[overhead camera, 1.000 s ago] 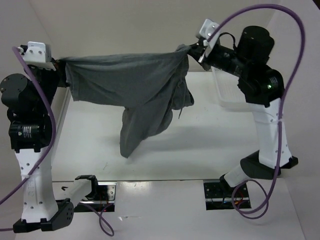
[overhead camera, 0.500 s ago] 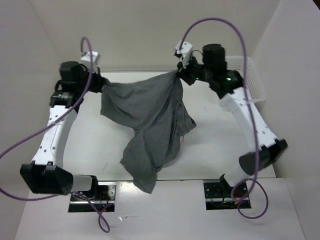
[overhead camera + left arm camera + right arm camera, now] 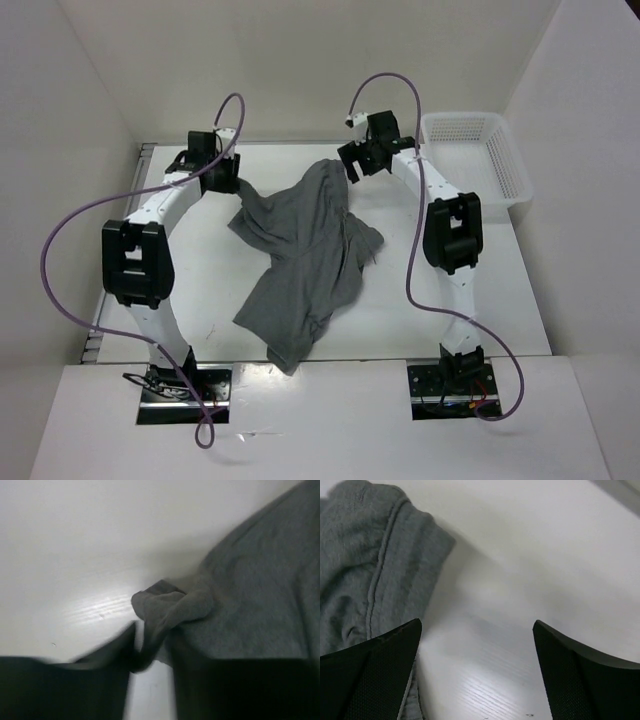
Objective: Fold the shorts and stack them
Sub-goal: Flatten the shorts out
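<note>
The white worktop [image 3: 450, 310] carries the shorts [image 3: 300, 250], which lie crumpled in a slanted heap between your two arms, one leg trailing toward the near edge. Expect light, limp cloth that sags wherever it is unsupported, so take hold at the thicker waistband corners, well apart. Your right tool [image 3: 476, 630] stands spread wide just beside a seamed edge, holding nothing. A cloth fold sits between your left tool's [image 3: 152, 650] jaws; you cannot tell whether it is pinched.
</note>
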You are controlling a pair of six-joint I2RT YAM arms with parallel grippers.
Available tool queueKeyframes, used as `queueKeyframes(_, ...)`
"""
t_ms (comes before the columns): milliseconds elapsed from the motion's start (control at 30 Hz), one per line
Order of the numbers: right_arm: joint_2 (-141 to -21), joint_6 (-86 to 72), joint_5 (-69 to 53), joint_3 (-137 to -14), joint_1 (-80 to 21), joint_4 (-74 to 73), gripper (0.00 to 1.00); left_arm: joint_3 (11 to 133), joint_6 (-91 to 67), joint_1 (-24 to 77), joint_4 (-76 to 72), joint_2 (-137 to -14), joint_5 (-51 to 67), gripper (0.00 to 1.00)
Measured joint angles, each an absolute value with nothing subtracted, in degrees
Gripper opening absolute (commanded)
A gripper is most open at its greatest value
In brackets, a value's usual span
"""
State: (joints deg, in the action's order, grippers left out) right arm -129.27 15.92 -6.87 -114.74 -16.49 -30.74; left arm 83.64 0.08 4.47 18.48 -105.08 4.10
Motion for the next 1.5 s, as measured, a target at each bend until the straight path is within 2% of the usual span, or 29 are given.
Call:
queueKeyframes(33, -129.29, 15.64, -6.17, -115.28, -16.53, -30.57, 0.98, 85.3, -0.12, 4.14, 18.28, -106.37, 3.44, 0.7)
queueKeyframes(100, -128.68, 15.22, -5.85, -115.98, -16.73, -29.41, 0.99, 86.8, 0.1, 3.49, 18.09, -106.87, 2.37, 0.75)
queueKeyframes(167, -127.02, 15.31, -6.5, -115.46, -16.91, -29.02, 0.99, 88.2, -0.14, 3.05, 18.87, -106.39, 1.63, 0.75)
queueKeyframes(267, -120.01, 17.17, -10.28, -108.25, -16.97, -28.91, 0.97, 86.15, -0.23, 2.76, 21.3, -102.28, 2.94, 0.74)
queueKeyframes(400, -106.69, 21.17, -16.47, -92.25, -17.04, -31.48, 0.87, 72.36, -0.21, 7.16, 28.8, -88.6, 8.91, 0.74)
queueKeyframes(500, -101.34, 24.14, -18.92, -82.83, -17.12, -32.69, 0.84, 62.41, -0.16, 13.69, 35.35, -82.87, 13.45, 0.74)
queueKeyframes(667, -102.21, 27.77, -19.97, -73.38, -17.12, -34.48, 0.84, 52.56, -0.21, 17.19, 41.21, -85.27, 15.99, 0.75)
queueKeyframes(900, -103.79, 27.88, -20.29, -70.91, -17.12, -33.47, 0.86, 50.24, -0.21, 23.49, 41.76, -86.28, 15.88, 0.75)
queueKeyframes(967, -103.85, 27.51, -20.4, -70.91, -17.12, -32.84, 0.81, 49.82, -0.19, 25.96, 41.06, -86.37, 16.58, 0.75)
queueKeyframes(1133, -105.06, 26.57, -20.38, -70.67, -17.12, -30.72, 0.64, 46.87, -0.47, 27.11, 37.87, -87.55, 14.0, 0.65)
queueKeyframes(1267, -106.43, 25.78, -20.47, -69.97, -17.12, -29.45, 0.51, 46.61, -0.56, 27.2, 37.06, -87.55, 10.85, 0.47)
queueKeyframes(1300, -106.89, 25.56, -20.6, -69.95, -17.12, -29.34, 0.41, 46.46, -0.49, 27.16, 36.8, -87.53, 10.04, 0.41)
queueKeyframes(1333, -107.28, 25.36, -20.86, -69.95, -17.12, -29.15, 0.36, 46.3, -0.4, 27.16, 36.56, -87.44, 9.26, 0.23)
queueKeyframes(1367, -107.61, 25.21, -21.04, -69.95, -17.12, -28.84, 0.3, 46.15, -0.45, 27.14, 36.23, -87.33, 8.51, 0.16)
queueKeyframes(1400, -107.94, 25.19, -21.28, -69.95, -17.21, -28.62, 0.19, 45.91, -0.25, 27.14, 35.7, -87.26, 7.64, 0.1)
queueKeyframes(1433, -108.16, 25.08, -21.39, -69.97, -17.3, -28.38, 0.14, 45.74, -0.38, 27.07, 35.44, -87.15, 7.2, 0.02)
queueKeyframes(1467, -108.27, 24.95, -21.43, -69.97, -17.45, -28.21, 0.05, 45.67, -0.54, 27.03, 35.31, -87.09, 7.09, 0.0)
queueKeyframes(1500, -108.27, 25.1, -21.43, -69.97, -17.56, -28.14, 0.0, 45.63, -0.54, 27.03, 35.29, -87.02, 6.9, 0.0)
